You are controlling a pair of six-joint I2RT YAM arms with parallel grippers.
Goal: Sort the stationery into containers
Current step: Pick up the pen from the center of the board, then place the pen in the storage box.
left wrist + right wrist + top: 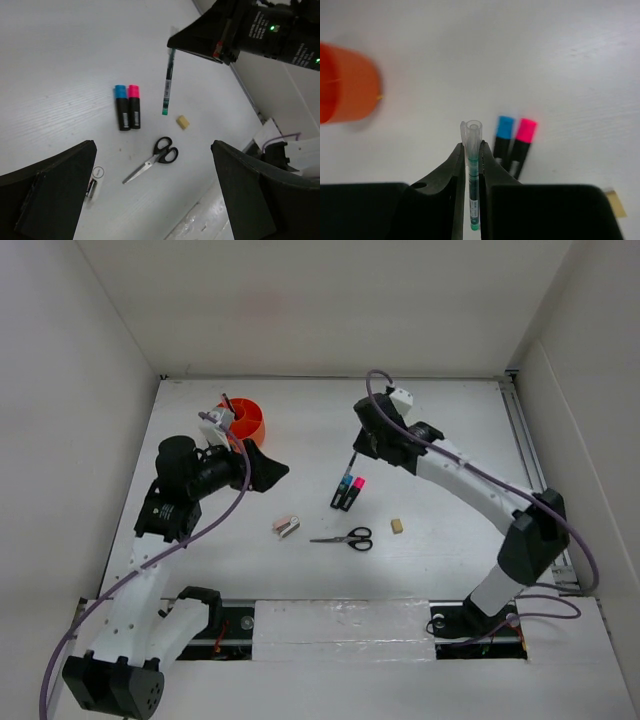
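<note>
Stage: early. One item appears sorted, one is in the grasp, and five lie loose on the table (300, 445).
Container: the orange tub (254, 426) sits in the upper left of the overhead view, partly hidden by the left arm's wrist.
Contents: a thin red pen (227, 402) stands tilted out of the tub. The compartment it occupies cannot be told, and nothing else shows inside.
Right claw (472, 151): clenched on the slim pen (471, 132), which stands upright between its fingers just left of the highlighters. The pen's lower tip hangs clear of the table.
Left claw (266, 468): released, fingers spread wide and holding nothing, just below and right of the tub.
Left to sort, centre of frame: the blue-capped highlighter (121, 107) and pink-capped highlighter (134, 106), lying touching side by side.
Left to sort, lower centre: the scissors (157, 157), blades shut. The eraser (183, 121) lies to their right and the stapler (95, 181) to their left, each apart from the others.
Judged next: handing the held pen over to the left claw.
</note>
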